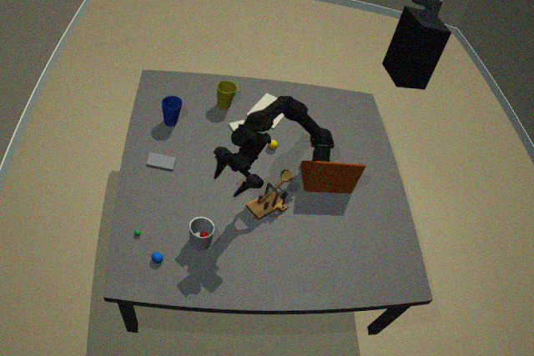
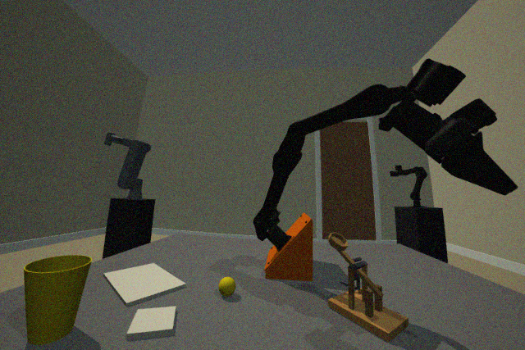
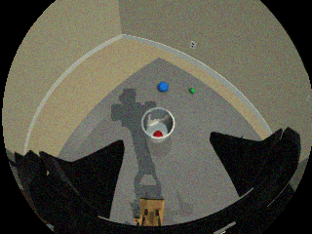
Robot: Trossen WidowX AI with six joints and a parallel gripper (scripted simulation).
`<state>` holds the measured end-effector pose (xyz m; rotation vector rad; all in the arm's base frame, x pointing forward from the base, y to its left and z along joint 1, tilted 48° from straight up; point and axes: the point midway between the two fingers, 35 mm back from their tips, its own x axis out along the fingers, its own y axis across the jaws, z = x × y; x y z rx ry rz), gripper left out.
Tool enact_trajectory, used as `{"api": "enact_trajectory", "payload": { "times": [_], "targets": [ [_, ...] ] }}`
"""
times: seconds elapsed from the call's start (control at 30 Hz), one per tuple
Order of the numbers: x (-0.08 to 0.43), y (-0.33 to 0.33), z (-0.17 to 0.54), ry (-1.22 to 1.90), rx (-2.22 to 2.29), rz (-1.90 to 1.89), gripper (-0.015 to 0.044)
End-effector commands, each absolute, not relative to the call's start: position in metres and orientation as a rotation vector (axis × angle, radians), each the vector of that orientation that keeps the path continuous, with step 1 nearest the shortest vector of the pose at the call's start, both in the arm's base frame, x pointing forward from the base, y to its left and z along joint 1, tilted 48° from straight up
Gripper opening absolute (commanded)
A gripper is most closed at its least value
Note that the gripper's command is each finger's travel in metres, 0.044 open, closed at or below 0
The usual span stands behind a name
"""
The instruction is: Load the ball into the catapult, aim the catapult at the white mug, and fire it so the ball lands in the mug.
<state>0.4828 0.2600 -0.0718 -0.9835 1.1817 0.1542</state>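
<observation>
The white mug [image 1: 201, 243] [image 3: 173, 124] stands upright at the front left of the table, with a red ball [image 1: 204, 234] [image 3: 158, 135] inside it. The wooden catapult [image 1: 259, 209] [image 2: 392, 325] [image 3: 151, 205] stands to its right in the top view. Its throwing arm is raised at a slant, and its spoon [image 1: 286, 176] [image 2: 338, 241] holds nothing. My gripper [image 1: 224, 186] [image 3: 170, 142] is open and empty, high above the table on the mug side of the catapult. In the exterior view its fingers overlap and their gap is hidden.
A blue ball [image 1: 157, 257] [image 3: 163, 87] and a green ball [image 1: 137, 233] [image 3: 192, 91] lie beyond the mug. A yellow ball [image 1: 272, 144] [image 2: 227, 286], yellow cup [image 1: 225, 95] [image 2: 55, 303], blue cup [image 1: 171, 112], flat tiles [image 1: 161, 161] [image 2: 143, 282] and an orange wedge [image 1: 332, 178] [image 2: 296, 261] stand around.
</observation>
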Motion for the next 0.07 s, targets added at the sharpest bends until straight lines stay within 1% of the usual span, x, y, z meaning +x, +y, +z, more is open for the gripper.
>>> {"api": "enact_trajectory", "payload": {
  "times": [0.0, 0.03],
  "targets": [
    [0.4828, 0.26, -0.0718, 1.182, -0.983, 0.154, 0.044],
    [0.4828, 0.26, -0.0718, 1.182, -0.983, 0.154, 0.044]
  ]
}}
